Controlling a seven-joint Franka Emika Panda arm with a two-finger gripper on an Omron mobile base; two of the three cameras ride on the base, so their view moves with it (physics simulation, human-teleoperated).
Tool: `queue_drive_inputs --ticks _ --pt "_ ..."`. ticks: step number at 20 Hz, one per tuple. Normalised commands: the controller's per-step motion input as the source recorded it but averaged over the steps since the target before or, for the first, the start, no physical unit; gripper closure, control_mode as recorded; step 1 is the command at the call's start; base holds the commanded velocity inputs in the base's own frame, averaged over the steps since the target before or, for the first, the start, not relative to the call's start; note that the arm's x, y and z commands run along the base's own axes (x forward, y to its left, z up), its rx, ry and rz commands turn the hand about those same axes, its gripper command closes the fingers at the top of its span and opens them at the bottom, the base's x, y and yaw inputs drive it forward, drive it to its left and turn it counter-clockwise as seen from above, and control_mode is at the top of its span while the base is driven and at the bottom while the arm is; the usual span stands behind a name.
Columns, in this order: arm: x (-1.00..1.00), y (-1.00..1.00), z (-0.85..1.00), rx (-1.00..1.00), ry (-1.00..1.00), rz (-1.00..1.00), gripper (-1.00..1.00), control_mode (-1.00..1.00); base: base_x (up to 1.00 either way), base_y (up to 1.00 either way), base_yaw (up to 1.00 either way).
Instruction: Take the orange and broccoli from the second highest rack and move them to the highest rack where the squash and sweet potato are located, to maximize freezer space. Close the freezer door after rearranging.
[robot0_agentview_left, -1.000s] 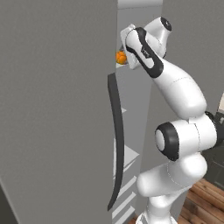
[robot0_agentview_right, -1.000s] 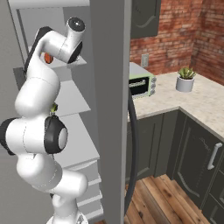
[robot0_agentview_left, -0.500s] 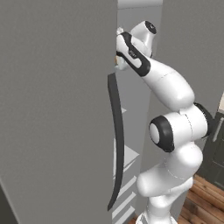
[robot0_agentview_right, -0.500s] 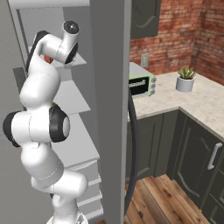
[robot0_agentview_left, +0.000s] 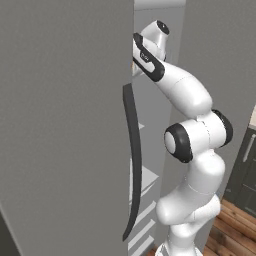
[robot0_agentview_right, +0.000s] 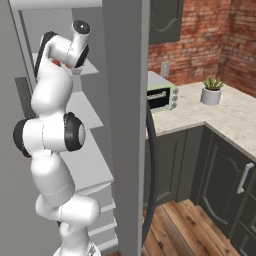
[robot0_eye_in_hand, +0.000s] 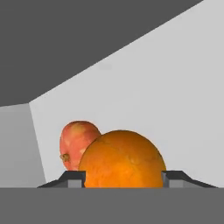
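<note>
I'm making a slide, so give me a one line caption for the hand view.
Orange held between the jaws inside the freezer, with a sweet potato just behind.

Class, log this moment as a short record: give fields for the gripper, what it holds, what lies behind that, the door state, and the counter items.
gripper: gripper shut on the orange, one finger on each side
behind it: sweet potato, reddish, against the pale freezer wall
arm: reaches high into the freezer
freezer door: freezer door open, dark handle along its edge
counter: toaster oven, potted plant
</note>
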Motion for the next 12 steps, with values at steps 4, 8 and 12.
queue_drive_inputs --ticks 4,8,12 --pt "0.48 0.36 -0.27 0.0 0.02 0.06 1.0 -1.0 0.0 0.0 0.0" --pt "0.38 0.41 -0.34 -0.01 0.0 0.08 1.0 -1.0 0.0 0.0 0.0" --pt "0.3 0.53 -0.5 -0.13 0.0 0.06 -1.0 -1.0 0.0 0.0 0.0"
